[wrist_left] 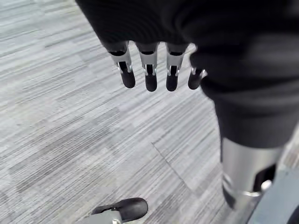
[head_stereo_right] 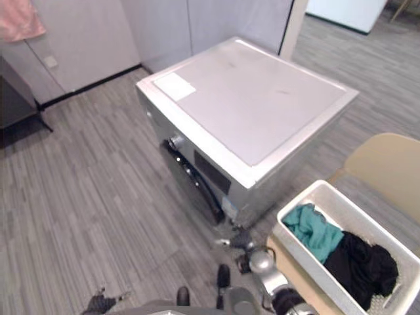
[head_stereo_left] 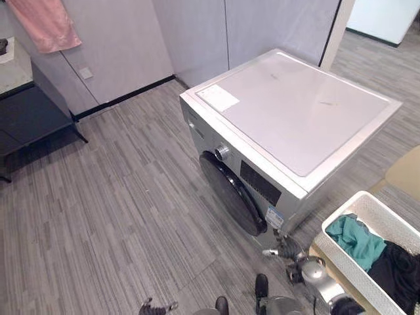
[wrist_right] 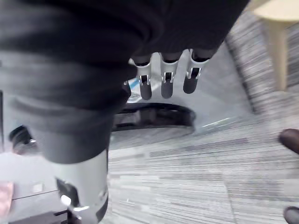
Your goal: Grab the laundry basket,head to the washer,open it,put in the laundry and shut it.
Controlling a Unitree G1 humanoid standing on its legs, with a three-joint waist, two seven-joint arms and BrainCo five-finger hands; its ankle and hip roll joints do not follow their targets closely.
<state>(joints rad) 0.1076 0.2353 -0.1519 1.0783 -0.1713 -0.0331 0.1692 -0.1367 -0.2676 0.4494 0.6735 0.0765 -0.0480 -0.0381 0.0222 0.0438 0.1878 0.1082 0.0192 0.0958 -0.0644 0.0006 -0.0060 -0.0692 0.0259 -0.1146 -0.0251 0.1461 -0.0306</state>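
Right eye view shows the right hand (head_stereo_left: 281, 248), fingers relaxed and empty, low in the frame just beside the silver front-loading washer (head_stereo_left: 289, 125) and its closed dark round door (head_stereo_left: 231, 191). A poor grip on the door edge could slip. White plastic laundry basket (head_stereo_right: 298, 211) with teal and black clothes rests lower right on a beige chair (head_stereo_right: 387, 167). Left hand (wrist_left: 149, 70) hangs open over the floor.

Grey striped carpet tile floor (head_stereo_left: 118, 216) is being seen across the room. A silver front-loading washer (head_stereo_left: 289, 125) is standing directly on it, its round dark door (head_stereo_left: 231, 193) facing the open floor and closed. A dark low table (head_stereo_left: 29, 115) is standing on the floor by the wall, well apart from the washer. A beige chair (head_stereo_right: 387, 164) is standing just beside the washer, and a white laundry basket (head_stereo_right: 328, 197) holding teal and black clothes is resting on a light surface there.
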